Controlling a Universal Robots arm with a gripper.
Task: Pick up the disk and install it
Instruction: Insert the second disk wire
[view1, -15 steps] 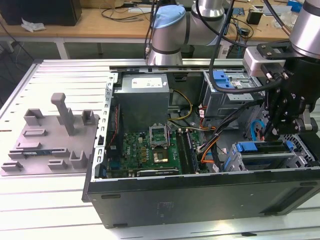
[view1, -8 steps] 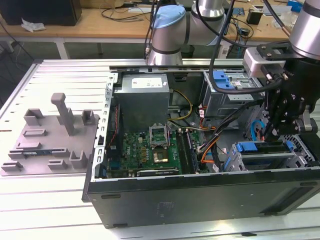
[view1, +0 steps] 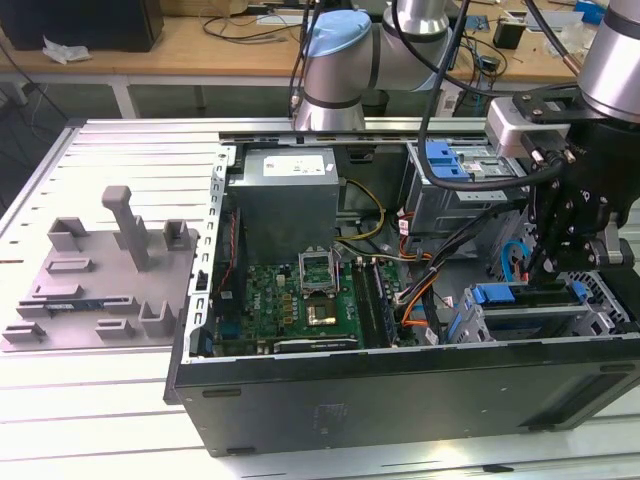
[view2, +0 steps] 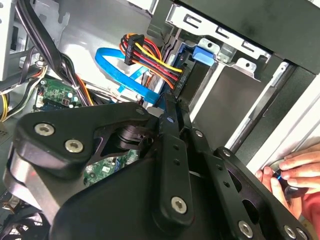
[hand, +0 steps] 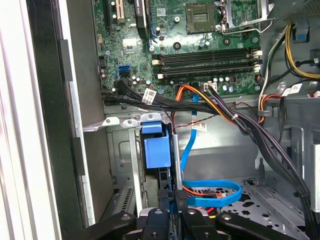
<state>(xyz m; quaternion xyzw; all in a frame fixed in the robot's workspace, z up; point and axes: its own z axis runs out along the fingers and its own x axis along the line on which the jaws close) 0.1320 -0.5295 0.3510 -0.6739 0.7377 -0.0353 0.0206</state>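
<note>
Now the end effector (hand: 172, 200) pinches the disk (hand: 156, 152) on edge, inside the computer case's (view1: 400, 400) front corner bay.

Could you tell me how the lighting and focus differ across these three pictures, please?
Exterior view: even light, pale glare on the metal table, dark computer case interior. Second wrist view: the gripper up close looks soft, and bright light washes out the side where a hand shows. First wrist view: the green circuit board is sharp and well lit.

Slatted metal table (view1: 110, 150): computer case (view1: 400, 390), grey fixture (view1: 100, 290).
</note>
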